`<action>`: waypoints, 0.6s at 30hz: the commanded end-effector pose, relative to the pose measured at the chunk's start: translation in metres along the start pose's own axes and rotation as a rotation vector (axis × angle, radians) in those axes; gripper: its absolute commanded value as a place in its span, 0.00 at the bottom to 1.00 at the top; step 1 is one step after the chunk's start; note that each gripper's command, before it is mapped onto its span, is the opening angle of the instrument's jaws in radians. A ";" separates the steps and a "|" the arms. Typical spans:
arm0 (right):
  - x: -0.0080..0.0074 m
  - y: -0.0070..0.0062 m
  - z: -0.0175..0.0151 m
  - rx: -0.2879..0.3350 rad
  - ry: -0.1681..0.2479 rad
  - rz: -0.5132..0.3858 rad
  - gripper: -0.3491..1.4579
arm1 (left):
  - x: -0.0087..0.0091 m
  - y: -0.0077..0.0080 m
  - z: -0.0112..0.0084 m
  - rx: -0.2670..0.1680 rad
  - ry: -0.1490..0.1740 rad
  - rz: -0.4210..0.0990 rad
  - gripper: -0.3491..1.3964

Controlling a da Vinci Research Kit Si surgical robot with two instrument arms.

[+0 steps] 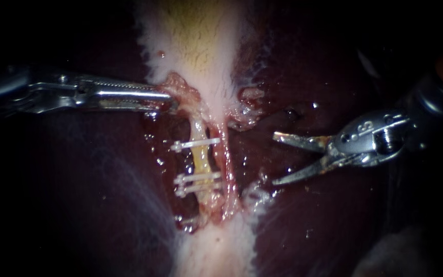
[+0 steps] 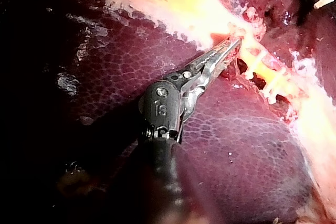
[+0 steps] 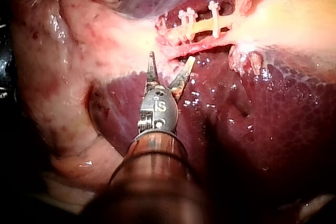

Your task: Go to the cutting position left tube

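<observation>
Clips (image 1: pixel 197 144) cross the yellowish left tube (image 1: pixel 201 160), one high, two low. My left instrument (image 1: pixel 167 97) clamps its jaws on tissue (image 1: pixel 183 90) just above that tube; my right instrument (image 1: pixel 274 159), blades spread and empty, sits off the tube's right side, apart from it.

endoscope: close, head-on | wrist views: oblique, from opposite sides — all share clipped tube (image 1: pixel 201 156)

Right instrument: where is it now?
Endoscope view: the right instrument enters from the right, jaws open, over the liver, right of the clipped tube, not touching it.
</observation>
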State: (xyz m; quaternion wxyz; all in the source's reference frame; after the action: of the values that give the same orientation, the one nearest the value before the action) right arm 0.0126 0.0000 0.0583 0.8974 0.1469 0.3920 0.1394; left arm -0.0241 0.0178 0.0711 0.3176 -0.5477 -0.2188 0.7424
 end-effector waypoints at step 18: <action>0.0016 -0.0002 0.0028 0.148 0.012 0.028 0.99 | 0.0047 0.0055 -0.0062 -0.025 0.014 -0.029 0.00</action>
State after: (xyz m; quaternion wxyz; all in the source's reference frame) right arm 0.0162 -0.0002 0.0592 0.8787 0.2205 0.4044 0.1253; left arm -0.0205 0.0170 0.0624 0.3237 -0.5530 -0.2346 0.7310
